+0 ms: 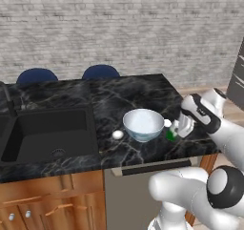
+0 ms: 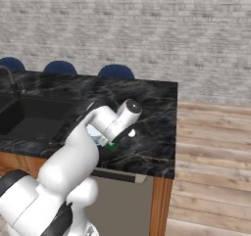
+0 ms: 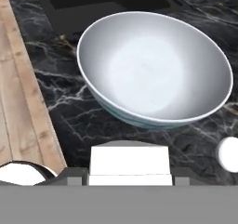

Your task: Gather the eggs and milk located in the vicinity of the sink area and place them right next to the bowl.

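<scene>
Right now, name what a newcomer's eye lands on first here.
The big white bowl on the black marble counter, with one egg at its sink side. At its other side the gripper is shut on the milk. The black sink lies further left.

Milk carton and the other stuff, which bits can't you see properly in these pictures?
Milk carton: left base view, the gripper closed on it covers all but its green bottom.
Bowl: right base view, the arm hides almost all of it.
Sink: left base view, cut off by the left edge.
Egg: hand view, cut off by the right edge.
</scene>
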### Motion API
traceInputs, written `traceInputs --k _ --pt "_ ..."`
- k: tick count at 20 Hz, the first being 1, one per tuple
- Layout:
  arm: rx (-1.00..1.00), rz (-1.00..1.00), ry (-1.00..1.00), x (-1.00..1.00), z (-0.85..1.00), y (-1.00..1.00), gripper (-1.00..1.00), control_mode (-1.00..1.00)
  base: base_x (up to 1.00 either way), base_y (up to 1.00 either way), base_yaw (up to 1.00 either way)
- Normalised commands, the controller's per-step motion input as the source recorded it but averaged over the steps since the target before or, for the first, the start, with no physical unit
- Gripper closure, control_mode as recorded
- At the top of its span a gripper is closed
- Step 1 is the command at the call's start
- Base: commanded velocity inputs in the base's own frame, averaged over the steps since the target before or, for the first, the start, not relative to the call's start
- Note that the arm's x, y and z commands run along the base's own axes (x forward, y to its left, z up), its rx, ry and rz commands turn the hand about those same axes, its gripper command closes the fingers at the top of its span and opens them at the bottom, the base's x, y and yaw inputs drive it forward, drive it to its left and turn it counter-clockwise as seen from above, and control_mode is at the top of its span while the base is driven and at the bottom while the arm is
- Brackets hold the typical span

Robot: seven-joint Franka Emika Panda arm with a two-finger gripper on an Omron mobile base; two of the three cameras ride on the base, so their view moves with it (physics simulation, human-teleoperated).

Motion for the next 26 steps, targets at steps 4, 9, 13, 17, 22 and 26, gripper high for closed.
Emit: traceInputs --k 4,9,13,17,22,26 --pt "-0.03 0.09 0.00 0.19 -0.08 0.02 1.00 -1.00 0.00 0.00 0.00" --pt "-0.05 0.08 0.00 0.19 -0.22 0.02 1.00 -1.00 0.00 0.00 0.00" --pt "-0.06 0.07 0.00 0.18 -0.18 0.05 1.00 -1.00 0.00 0.00 0.00" --pt "-0.04 0.05 0.00 0.20 -0.09 0.04 1.00 -1.00 0.00 0.00 0.00" --pt "-0.02 0.05 0.00 0.14 -0.16 0.00 1.00 -1.00 0.00 0.00 0.00" --pt "-0.01 0.04 0.00 0.01 -0.23 0.00 1.00 -1.00 0.00 0.00 0.00"
